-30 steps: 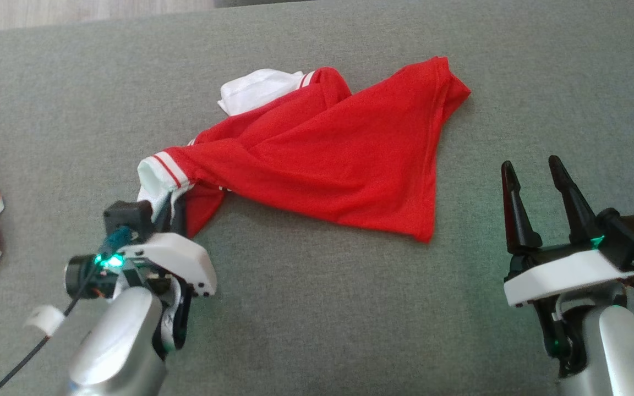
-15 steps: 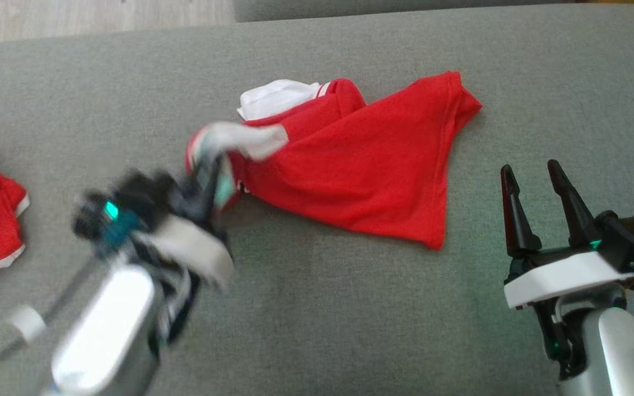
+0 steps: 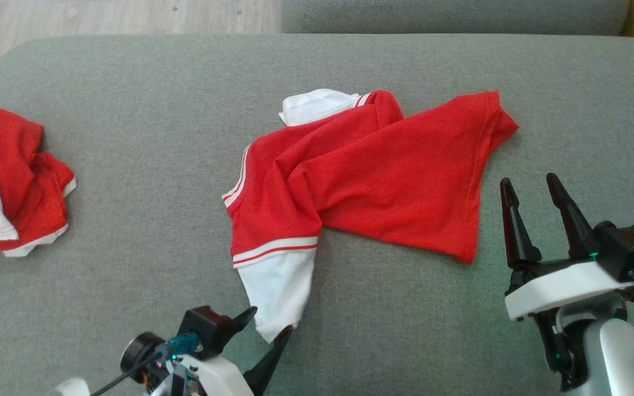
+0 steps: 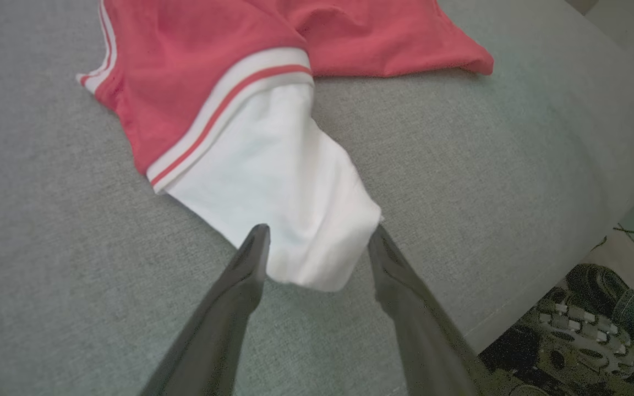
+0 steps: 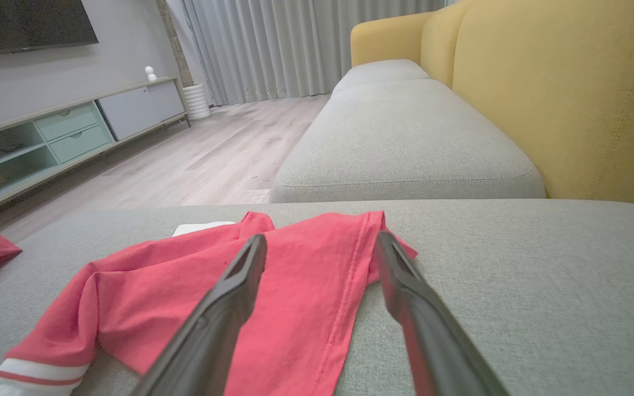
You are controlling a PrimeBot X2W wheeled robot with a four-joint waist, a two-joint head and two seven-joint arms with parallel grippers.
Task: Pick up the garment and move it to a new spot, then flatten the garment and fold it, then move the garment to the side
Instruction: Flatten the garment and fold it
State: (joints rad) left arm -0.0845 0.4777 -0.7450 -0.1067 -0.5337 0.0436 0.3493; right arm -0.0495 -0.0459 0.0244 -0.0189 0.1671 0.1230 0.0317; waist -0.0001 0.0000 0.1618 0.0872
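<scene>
At the far left of a grey fabric sofa seat (image 3: 130,137) lies a crumpled red and white cloth bundle (image 3: 14,176), well apart from everything else. Near the bottom, left of centre, the left gripper (image 3: 271,320) has its two dark fingers spread apart. The end of the garment's white sleeve (image 3: 275,286) lies between them, released onto the seat.

The task's garment, a red jersey with white striped sleeves (image 3: 383,187), lies across the middle of the seat. Its body is creased and doubled over itself, and the second white sleeve (image 3: 317,104) is bunched at the far edge. At the lower right the right gripper (image 3: 529,180) hovers with its fingers apart, holding nothing, near the jersey's hem.

The risks are judgements. The cuff sits so close to the left fingers that a careless withdrawal may snag it and drag the sleeve back into a bunch. In the left wrist view the cuff also lies near the seat's front edge, so a tug that way may slide it off. Folding now would trap the creases.

A second ago the left gripper was clamped on this sleeve beside the bunched jersey. Now the sleeve is stretched out toward the robot and let go. The camera has also shifted, while the right gripper is unchanged.
</scene>
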